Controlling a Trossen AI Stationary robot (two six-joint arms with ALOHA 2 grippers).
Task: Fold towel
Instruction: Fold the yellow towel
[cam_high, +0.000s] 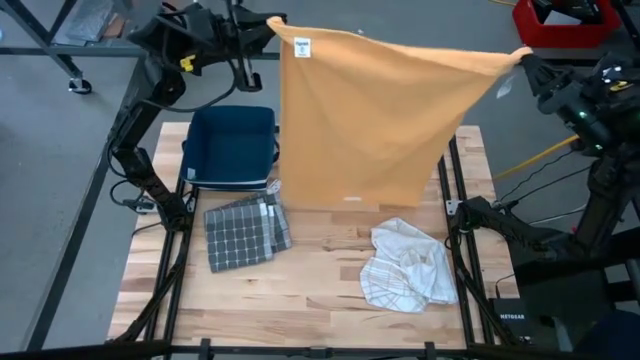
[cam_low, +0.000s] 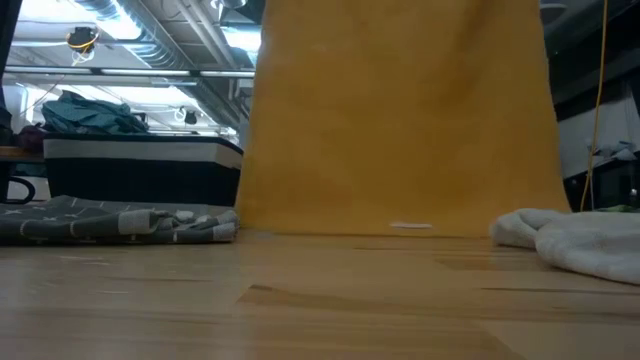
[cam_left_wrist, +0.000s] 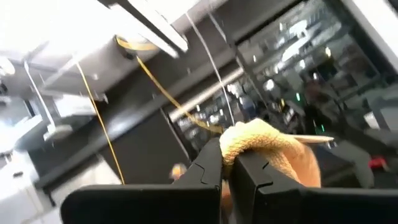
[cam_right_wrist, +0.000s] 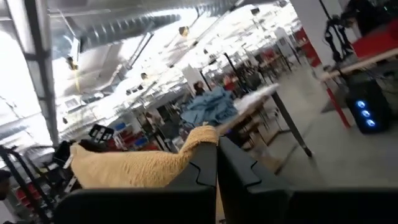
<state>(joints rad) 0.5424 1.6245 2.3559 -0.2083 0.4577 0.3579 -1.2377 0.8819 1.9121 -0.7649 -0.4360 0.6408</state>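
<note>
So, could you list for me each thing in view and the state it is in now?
Orange towel: unfolded, held up by two corners, lower edge at the table.
Left gripper: shut on one towel corner.
Right gripper: shut on the other corner.
Checked cloth: folded, flat.
White cloth: crumpled.
Blue bin: upright.

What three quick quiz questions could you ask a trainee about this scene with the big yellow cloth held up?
1. True or false: the orange towel lies flat on the table.
2. Which holds a top corner of it? A: left hand only. B: right hand only. C: both.
3. What lies in front of the dark blue bin?

Key:
1. False. It hangs spread between the two hands, its bottom edge at the tabletop.
2. C. Each hand is shut on a corner.
3. The folded grey checked cloth; a crumpled white cloth sits farther right.
</note>
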